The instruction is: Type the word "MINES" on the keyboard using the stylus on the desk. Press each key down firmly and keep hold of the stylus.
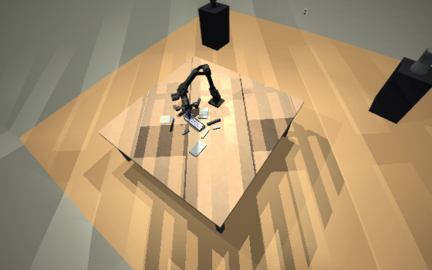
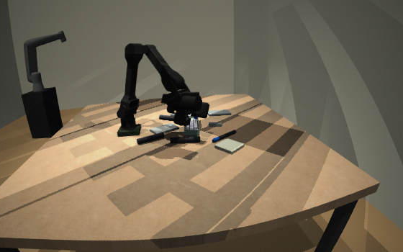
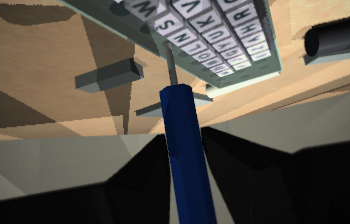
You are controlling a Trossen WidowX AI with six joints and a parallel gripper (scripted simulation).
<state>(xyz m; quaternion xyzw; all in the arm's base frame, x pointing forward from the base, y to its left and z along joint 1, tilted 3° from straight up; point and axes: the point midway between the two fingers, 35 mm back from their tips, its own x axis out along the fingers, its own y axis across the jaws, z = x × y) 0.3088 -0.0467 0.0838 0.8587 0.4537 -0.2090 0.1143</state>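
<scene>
My gripper [image 1: 187, 112] [image 3: 183, 139] is shut on the blue stylus [image 1: 188, 115] [image 3: 180, 112], whose thin grey tip points at the keyboard. The keyboard [image 1: 194, 123] [image 2: 192, 126] [image 3: 226, 40] lies on the table under the gripper, with pale lettered keys in a grey-green case. In the wrist view the tip shows at the near edge of the keys, by the S and N keys. Whether it touches the keyboard cannot be told. In the exterior view the arm hides the fingers and most of the stylus.
A pale square pad [image 1: 165, 119] [image 2: 229, 145] and a dark pen with a blue end [image 1: 172, 125] [image 2: 226, 135] lie beside the keyboard. A small grey block [image 1: 185, 132] [image 2: 215, 124] [image 3: 107, 76], a white stick [image 1: 205, 133] and a black cylinder [image 1: 214, 122] [image 3: 341, 37] lie around it.
</scene>
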